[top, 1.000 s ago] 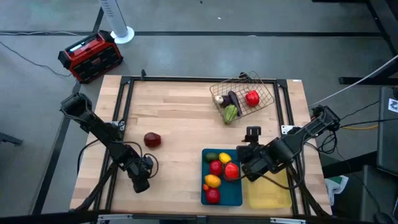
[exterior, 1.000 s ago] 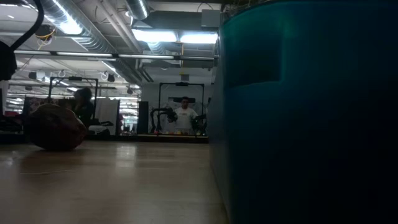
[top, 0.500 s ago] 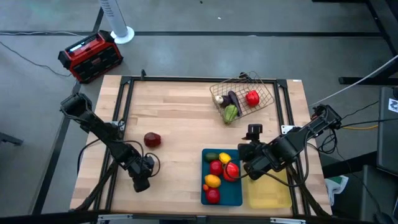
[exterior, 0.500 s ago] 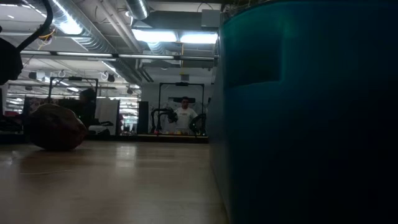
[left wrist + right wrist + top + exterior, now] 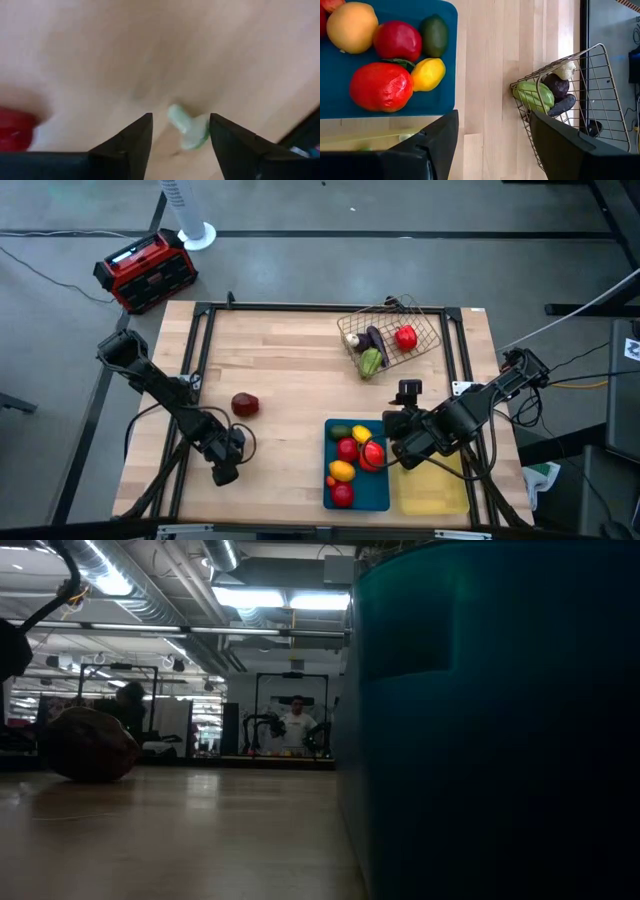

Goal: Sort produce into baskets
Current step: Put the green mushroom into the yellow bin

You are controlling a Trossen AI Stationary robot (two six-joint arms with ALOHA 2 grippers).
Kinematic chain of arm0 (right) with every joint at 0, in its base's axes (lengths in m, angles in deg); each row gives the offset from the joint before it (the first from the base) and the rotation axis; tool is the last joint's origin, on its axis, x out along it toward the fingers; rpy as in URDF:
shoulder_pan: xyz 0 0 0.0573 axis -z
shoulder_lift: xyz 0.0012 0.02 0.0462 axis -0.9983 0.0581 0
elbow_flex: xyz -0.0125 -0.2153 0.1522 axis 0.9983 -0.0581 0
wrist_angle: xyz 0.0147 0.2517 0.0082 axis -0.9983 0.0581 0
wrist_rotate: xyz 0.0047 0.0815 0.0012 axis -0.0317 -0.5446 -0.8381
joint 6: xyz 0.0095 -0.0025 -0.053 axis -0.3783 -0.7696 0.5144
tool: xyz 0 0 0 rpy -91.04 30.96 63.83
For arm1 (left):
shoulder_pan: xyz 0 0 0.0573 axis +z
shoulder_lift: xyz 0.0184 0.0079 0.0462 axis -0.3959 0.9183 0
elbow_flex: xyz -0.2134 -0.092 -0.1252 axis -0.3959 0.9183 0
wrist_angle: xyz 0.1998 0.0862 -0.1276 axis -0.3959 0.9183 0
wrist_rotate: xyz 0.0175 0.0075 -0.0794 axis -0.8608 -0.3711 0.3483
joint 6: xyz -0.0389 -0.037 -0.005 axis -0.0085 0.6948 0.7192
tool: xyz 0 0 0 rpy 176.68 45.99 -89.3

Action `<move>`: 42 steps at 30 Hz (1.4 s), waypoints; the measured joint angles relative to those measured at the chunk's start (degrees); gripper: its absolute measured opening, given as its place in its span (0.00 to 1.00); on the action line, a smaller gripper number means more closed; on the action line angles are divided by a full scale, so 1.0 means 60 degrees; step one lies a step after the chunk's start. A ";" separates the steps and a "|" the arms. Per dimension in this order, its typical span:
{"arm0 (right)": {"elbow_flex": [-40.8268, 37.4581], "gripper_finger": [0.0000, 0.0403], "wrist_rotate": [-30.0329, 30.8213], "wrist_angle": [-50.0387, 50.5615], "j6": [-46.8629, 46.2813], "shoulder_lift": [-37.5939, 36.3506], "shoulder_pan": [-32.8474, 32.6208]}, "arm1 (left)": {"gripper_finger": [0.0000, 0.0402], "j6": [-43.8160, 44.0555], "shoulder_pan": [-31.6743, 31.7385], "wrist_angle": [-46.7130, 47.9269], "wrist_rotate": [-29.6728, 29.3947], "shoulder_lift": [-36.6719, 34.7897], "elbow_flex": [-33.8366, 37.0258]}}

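**Two arms over a part-sorted table of produce**

Two dark arms reach in from opposite sides of the wooden table. The left end effector hangs low near the table's front left corner, its fingers spread apart with a small pale green piece lying on the wood between them; it grasps nothing. The right end effector sits at the right edge of the blue tray, fingers released and parted, holding nothing.

The blue tray, at the table's front, carries an orange-yellow fruit, a red fruit, a dark green fruit, a yellow lemon and a large red tomato. The pale yellow tray lies just beside it on the right. The wire-mesh basket rests tilted near the table's far right, with a green vegetable, dark purple pieces, a pale piece and a red piece inside. One dark red fruit lies alone on the table, well apart from the trays. A red-and-black box stands on the floor beyond the table's far left corner.
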 joint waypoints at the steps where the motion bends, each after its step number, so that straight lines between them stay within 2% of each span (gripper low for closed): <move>1: 0.0000 0.60 0.0002 0.0000 0.0006 0.0000 0.0000 | 0.48 0.0008 -0.0008 0.0179 0.0000 0.0000 0.0000; 7: -0.0006 0.60 0.0003 -0.0003 -0.0007 0.0000 0.0000 | 0.52 0.0282 -0.0289 0.0185 -0.0025 0.0000 0.0004; 10: -0.0684 0.60 0.0071 -0.0439 -0.0074 -0.0409 0.0000 | 0.52 0.0229 -0.0496 0.0284 -0.0053 0.0000 0.0004; 14: -0.2737 0.60 0.0062 -0.1984 -0.0703 -0.1692 0.0011 | 0.52 0.0284 -0.0769 0.0411 -0.0055 0.0000 0.0004; 21: -0.6731 0.60 -0.0028 -0.5737 -0.1829 -0.4092 0.0000 | 0.52 0.0168 -0.1181 0.0847 -0.0460 0.0004 0.0004; 27: -0.8851 0.60 -0.0183 -0.8464 -0.2025 -0.5139 0.0001 | 0.52 0.0208 -0.1397 0.0844 -0.0550 0.0004 0.0004; 33: -0.9575 0.60 -0.0186 -0.9771 -0.1978 -0.5215 0.0000 | 0.42 -0.0086 -0.1608 0.0986 -0.0542 0.0322 0.0004; 42: -0.9646 0.60 -0.0003 -1.0162 -0.1957 -0.5180 0.0000 | 0.22 -0.0538 -0.1509 0.1096 -0.0404 0.0646 -0.0022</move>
